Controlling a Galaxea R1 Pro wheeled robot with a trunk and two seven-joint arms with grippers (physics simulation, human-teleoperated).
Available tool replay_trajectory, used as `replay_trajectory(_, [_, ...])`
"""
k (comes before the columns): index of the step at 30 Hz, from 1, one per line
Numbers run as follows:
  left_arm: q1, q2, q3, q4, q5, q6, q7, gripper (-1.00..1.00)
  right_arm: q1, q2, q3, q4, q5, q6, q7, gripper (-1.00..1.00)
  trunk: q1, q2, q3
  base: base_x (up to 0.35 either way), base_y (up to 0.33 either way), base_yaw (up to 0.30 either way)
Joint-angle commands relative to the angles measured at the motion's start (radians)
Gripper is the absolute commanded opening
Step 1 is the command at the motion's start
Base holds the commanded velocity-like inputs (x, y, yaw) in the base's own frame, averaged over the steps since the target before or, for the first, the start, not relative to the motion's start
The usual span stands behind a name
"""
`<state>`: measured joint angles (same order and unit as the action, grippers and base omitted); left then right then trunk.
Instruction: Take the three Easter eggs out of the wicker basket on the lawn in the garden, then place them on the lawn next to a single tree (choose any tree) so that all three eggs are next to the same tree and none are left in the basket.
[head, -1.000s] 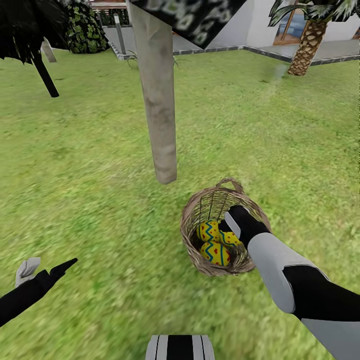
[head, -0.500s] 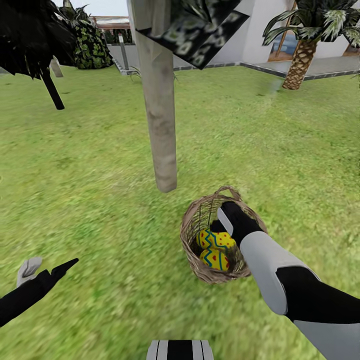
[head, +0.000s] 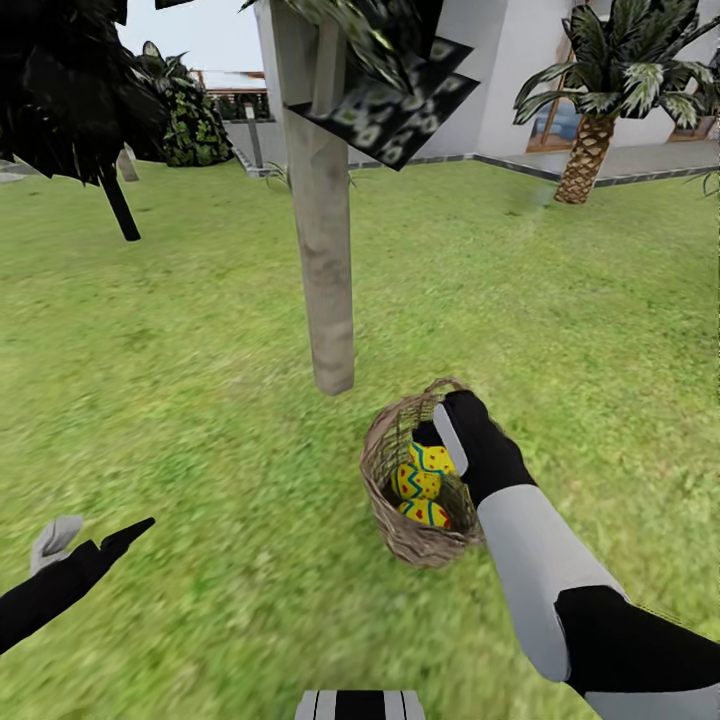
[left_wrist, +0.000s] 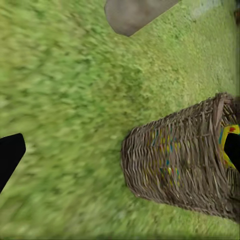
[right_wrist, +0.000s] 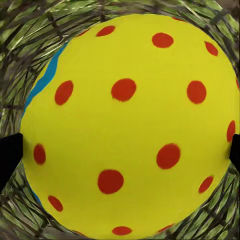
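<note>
Eggs (head: 425, 478) all lie inside the wicker basket (head: 400, 520) on the lawn (head: 180, 400) near the tree (head: 325, 280); none placed yet. Right gripper (head: 432, 440) straddles one egg (right_wrist: 130, 125), grip uncertain

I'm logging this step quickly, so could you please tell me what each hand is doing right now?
Left hand: open, holding nothing, over the lawn.
Right hand: inside the wicker basket, fingers either side of an Easter egg; grip cannot be told.
</note>
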<state>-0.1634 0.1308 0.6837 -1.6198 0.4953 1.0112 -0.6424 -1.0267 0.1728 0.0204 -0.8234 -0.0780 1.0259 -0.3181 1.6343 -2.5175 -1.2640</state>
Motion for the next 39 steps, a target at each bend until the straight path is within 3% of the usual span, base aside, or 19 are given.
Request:
replay_trajectory(1, [-0.001, 0.0, 0.001, 0.0, -0.004, 0.003, -0.006, 1.0, 0.015, -0.001, 0.002, -0.042, -0.009, 0.003, -0.01, -1.0, -0.001, 0.0, 0.003, -0.013, 0.0, 0.0])
replay_trajectory(5, [-0.001, -0.001, -0.002, 0.0, -0.004, 0.001, -0.007, 1.0, 0.115, -0.002, 0.008, -0.267, -0.009, -0.012, -0.009, -1.0, -0.002, 0.001, 0.019, -0.003, 0.0, 0.0])
replay_trajectory(7, [-0.001, -0.002, -0.003, 0.0, -0.004, -0.001, -0.009, 1.0, 0.152, -0.003, 0.063, -0.391, -0.008, -0.027, -0.008, -1.0, -0.003, 0.001, 0.023, 0.0, 0.0, 0.0])
replay_trajectory(9, [-0.001, -0.003, -0.002, 0.001, -0.004, -0.003, -0.009, 1.0, 0.165, -0.004, 0.145, -0.444, -0.008, -0.063, -0.011, -1.0, -0.003, 0.001, 0.023, 0.0, 0.0, 0.0])
replay_trajectory(11, [-0.001, -0.003, 0.0, 0.001, -0.004, -0.004, -0.008, 1.0, 0.169, -0.002, 0.246, -0.458, -0.007, -0.099, -0.017, -1.0, -0.003, 0.001, 0.023, 0.0, 0.0, 0.0])
replay_trajectory(13, [-0.001, -0.002, 0.001, 0.001, -0.004, -0.005, -0.008, 1.0, 0.17, 0.0, 0.292, -0.462, -0.007, -0.112, -0.022, -1.0, -0.003, 0.001, 0.023, 0.0, 0.0, 0.0])
replay_trajectory(17, [-0.001, -0.004, 0.001, 0.002, -0.003, -0.006, -0.011, 1.0, 0.171, 0.002, 0.316, -0.474, -0.009, -0.164, -0.024, -1.0, -0.003, 0.001, 0.023, 0.0, 0.0, 0.0])
replay_trajectory(19, [-0.001, -0.006, 0.001, 0.003, -0.003, -0.006, -0.012, 1.0, 0.171, 0.002, 0.362, -0.462, -0.012, -0.199, -0.024, -1.0, -0.003, 0.001, 0.023, 0.0, 0.0, 0.0])
replay_trajectory(20, [-0.001, -0.006, 0.001, 0.003, -0.003, -0.006, -0.012, 1.0, 0.171, 0.002, 0.378, -0.457, -0.023, -0.208, -0.024, -1.0, -0.003, 0.001, 0.023, 0.0, 0.0, 0.0])
replay_trajectory(22, [-0.001, -0.006, 0.0, 0.003, -0.002, -0.006, -0.014, 1.0, 0.171, 0.002, 0.406, -0.448, -0.093, -0.233, -0.025, -1.0, -0.003, 0.001, 0.023, 0.0, 0.0, 0.027])
replay_trajectory(24, [-0.001, -0.006, -0.001, 0.005, -0.002, -0.006, -0.015, 1.0, 0.171, 0.002, 0.434, -0.441, -0.13, -0.245, -0.028, -1.0, -0.003, 0.001, 0.023, 0.0, 0.0, 0.179])
replay_trajectory(31, [-0.001, -0.007, -0.001, 0.006, -0.002, -0.007, -0.016, 1.0, 0.171, 0.002, 0.46, -0.42, -0.149, -0.25, -0.073, -1.0, -0.003, 0.001, 0.026, 0.0, 0.012, 0.253])
replay_trajectory(39, [-0.001, -0.006, -0.005, 0.006, -0.001, -0.008, -0.017, 1.0, 0.171, 0.002, 0.481, -0.419, -0.157, -0.25, -0.079, -1.0, -0.003, 0.001, 0.03, 0.0, 0.271, 0.262])
